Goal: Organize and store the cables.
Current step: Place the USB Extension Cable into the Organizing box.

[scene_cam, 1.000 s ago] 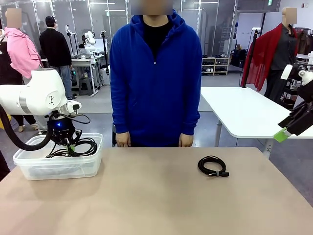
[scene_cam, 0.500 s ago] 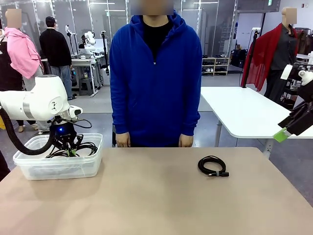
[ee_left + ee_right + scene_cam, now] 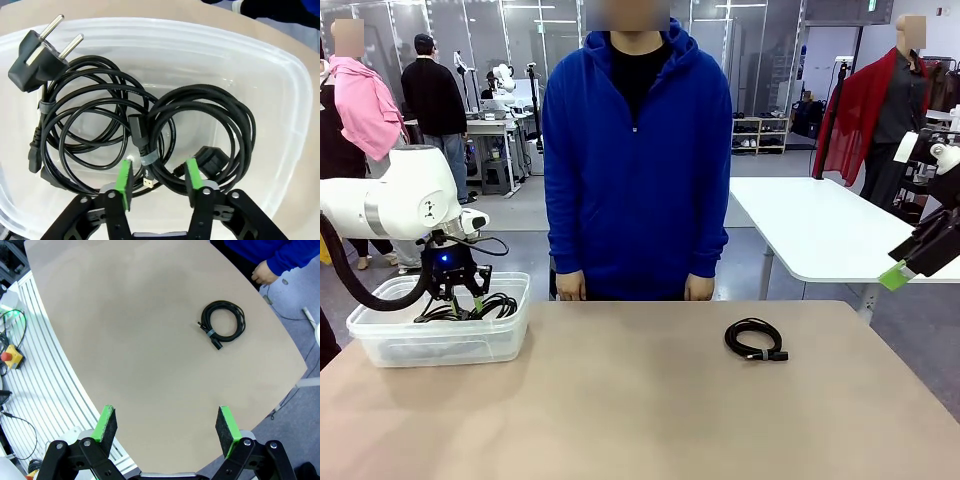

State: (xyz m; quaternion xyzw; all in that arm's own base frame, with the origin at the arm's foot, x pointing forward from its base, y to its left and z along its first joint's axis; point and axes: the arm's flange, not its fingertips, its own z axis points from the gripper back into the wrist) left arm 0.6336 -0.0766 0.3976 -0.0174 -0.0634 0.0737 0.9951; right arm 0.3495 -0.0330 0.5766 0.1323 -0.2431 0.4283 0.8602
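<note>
Two coiled black cables lie in the clear plastic bin [image 3: 440, 345]: one with a two-pin plug [image 3: 31, 56], and a second coil [image 3: 210, 130] beside it. My left gripper [image 3: 159, 182] hangs just over the bin [image 3: 287, 100]. It is open, its green pads on either side of the second coil's tied section and clear of it. A third coiled cable [image 3: 755, 340] rests on the table right of centre, also seen as a cable [image 3: 223, 322] from the right wrist. My right gripper [image 3: 165, 427] is open and empty, high above the table's right side [image 3: 905, 268].
A person in a blue hoodie [image 3: 635, 160] stands at the far edge, hands [image 3: 700, 288] down by the table. The tan table [image 3: 620, 400] stretches between bin and loose cable. A white table [image 3: 820, 230] stands behind at the right.
My left gripper held a coil in the bin, then opened and let it go. The right arm and the cable on the table have not moved.
</note>
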